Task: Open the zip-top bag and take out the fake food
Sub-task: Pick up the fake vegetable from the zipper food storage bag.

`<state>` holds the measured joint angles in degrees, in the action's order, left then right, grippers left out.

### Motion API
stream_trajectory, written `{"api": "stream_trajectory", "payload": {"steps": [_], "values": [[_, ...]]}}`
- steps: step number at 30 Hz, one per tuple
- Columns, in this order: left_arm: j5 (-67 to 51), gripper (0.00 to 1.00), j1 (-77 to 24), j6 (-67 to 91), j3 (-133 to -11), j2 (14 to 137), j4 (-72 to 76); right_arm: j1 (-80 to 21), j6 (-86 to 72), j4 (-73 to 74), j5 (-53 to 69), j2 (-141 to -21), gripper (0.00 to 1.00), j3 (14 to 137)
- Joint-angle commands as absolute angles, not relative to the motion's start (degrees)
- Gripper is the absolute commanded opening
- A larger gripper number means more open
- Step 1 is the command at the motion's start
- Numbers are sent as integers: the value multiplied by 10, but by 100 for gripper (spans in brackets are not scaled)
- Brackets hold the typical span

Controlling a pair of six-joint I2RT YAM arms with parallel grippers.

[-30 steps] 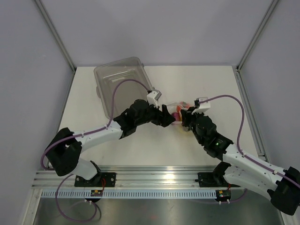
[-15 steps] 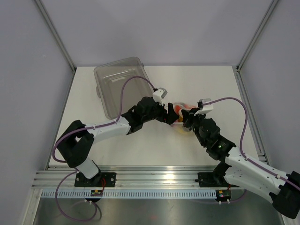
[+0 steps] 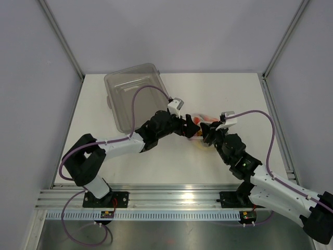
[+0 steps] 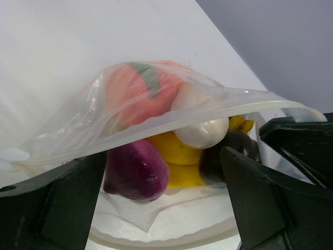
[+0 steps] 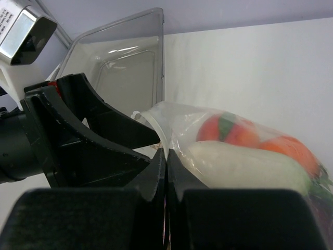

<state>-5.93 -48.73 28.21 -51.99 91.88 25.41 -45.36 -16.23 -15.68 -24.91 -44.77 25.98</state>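
A clear tub [image 3: 132,94] stood near the far left corner of the tabletop [image 3: 239,94]. In front of it, the left arm reached in towards the middle of the tabletop. There the left gripper [image 3: 190,130] faced the mouth of the bag [image 3: 200,121], its jaws spread wide, with one finger [image 4: 57,208] on each side of the opening.

The bag lay just right of the middle of the tabletop, between the two grippers. Its mouth gaped towards the left gripper, the upper lip arched above the lower one. All the toy food [image 4: 171,140] was inside it. A pinkish-orange piece [image 4: 132,91] with a green mark sat at the back. A white radish [image 4: 200,127] pressed up under the upper lip, with a yellow banana [image 4: 179,159] below it. A purple-red piece [image 4: 136,169] lay at the front left. A dark piece [image 4: 231,148] on the right was partly hidden.

On the right, the right gripper [image 3: 209,130] touched the bag. Its jaws were closed tight, pinching the thin plastic edge at the mouth.
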Motion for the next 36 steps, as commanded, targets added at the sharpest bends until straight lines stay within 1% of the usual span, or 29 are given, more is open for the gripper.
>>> {"api": "stream_trajectory", "payload": {"steps": [1, 6, 9, 16, 24, 27, 33, 36], "values": [[-54, 92, -495, 286, -519, 917, 317, -453, -154, -222, -219, -432, 5, 258], [-83, 88, -497, 295, -515, 930, 348, -453, -151, -229, -208, -425, 6, 254], [-93, 84, -497, 306, -514, 937, 365, -453, -150, -230, -207, -418, 6, 252], [-98, 82, -497, 323, -516, 948, 374, -453, -152, -234, -202, -420, 6, 250], [-102, 73, -498, 333, -512, 954, 396, -453, -153, -236, -195, -424, 5, 250], [-108, 67, -498, 345, -506, 957, 422, -453, -153, -237, -196, -426, 5, 250], [-113, 71, -504, 347, -515, 962, 409, -453, -154, -236, -201, -436, 5, 254], [-104, 70, -511, 342, -515, 962, 401, -453, -156, -236, -205, -435, 5, 255]]}}
